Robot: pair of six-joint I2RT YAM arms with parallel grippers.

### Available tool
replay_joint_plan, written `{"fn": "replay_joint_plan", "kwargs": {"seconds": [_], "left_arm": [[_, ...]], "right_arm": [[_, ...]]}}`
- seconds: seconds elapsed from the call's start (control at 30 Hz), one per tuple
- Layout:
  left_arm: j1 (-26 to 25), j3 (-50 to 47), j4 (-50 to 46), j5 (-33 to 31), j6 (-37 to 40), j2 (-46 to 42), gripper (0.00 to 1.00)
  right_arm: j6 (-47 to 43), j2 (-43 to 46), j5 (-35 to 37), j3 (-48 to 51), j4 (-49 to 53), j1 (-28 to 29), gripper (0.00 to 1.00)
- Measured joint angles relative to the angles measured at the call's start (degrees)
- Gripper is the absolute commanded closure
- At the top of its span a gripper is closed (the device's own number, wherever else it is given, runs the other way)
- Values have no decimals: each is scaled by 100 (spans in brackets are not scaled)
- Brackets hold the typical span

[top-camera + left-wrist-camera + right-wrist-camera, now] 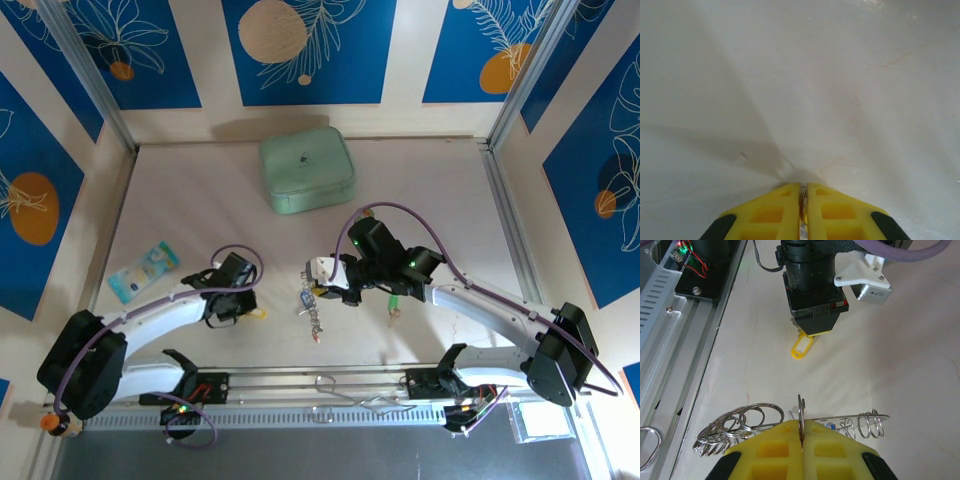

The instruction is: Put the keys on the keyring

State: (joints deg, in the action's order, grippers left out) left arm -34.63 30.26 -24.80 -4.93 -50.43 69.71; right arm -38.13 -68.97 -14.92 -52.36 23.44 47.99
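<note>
My right gripper (801, 424) is shut on a ring of the silvery keyring (801, 412), which stands edge-on between its yellow fingers. Loose rings (740, 422) of it fan out to the left, wire coils (867, 424) run to the right, and a bit of blue (830, 426) shows among them. Beyond it, the yellow key (802, 346) lies on the table with its head toward me. My left gripper (812, 331) is right over the key's far end. In the left wrist view, the left gripper (803, 186) is closing on a thin metal ring (803, 202).
A mint-green case (307, 170) sits at the back centre and a light blue packet (143, 270) at the left. A small green piece (394, 303) lies under my right forearm. The metal rail (320, 385) runs along the near edge, close to the keyring.
</note>
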Motion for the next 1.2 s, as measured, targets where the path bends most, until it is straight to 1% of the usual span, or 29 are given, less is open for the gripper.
{"fn": "replay_joint_plan", "kwargs": {"seconds": [0.2, 0.33, 0.43, 0.6, 0.77, 0.9, 1.07, 1.2], "left_arm": [[-2, 24, -7, 0, 0, 2, 96], [-4, 24, -15, 0, 2, 2, 100], [-7, 31, -57, -13, 48, -13, 100], [-46, 136, -243, -186, 330, -409, 100], [-55, 280, -90, -321, 1137, -1327, 100], [-55, 315, 334, -297, 2109, -1945, 100], [-59, 321, 922, -160, 3359, -2275, 100], [-66, 313, 1467, 168, 4428, -2461, 100]], "right_arm": [[0, 20, 0, 0, 4, 0, 100], [0, 20, 0, 0, 22, 0, 100], [0, 20, 2, 0, 22, 0, 100], [22, 31, -13, 0, 15, -35, 100], [105, 157, -140, 24, -48, -188, 100], [131, 203, -271, 42, -155, -293, 100], [127, 203, -387, 44, -205, -382, 100], [74, 203, -487, 52, -254, -435, 100]]}}
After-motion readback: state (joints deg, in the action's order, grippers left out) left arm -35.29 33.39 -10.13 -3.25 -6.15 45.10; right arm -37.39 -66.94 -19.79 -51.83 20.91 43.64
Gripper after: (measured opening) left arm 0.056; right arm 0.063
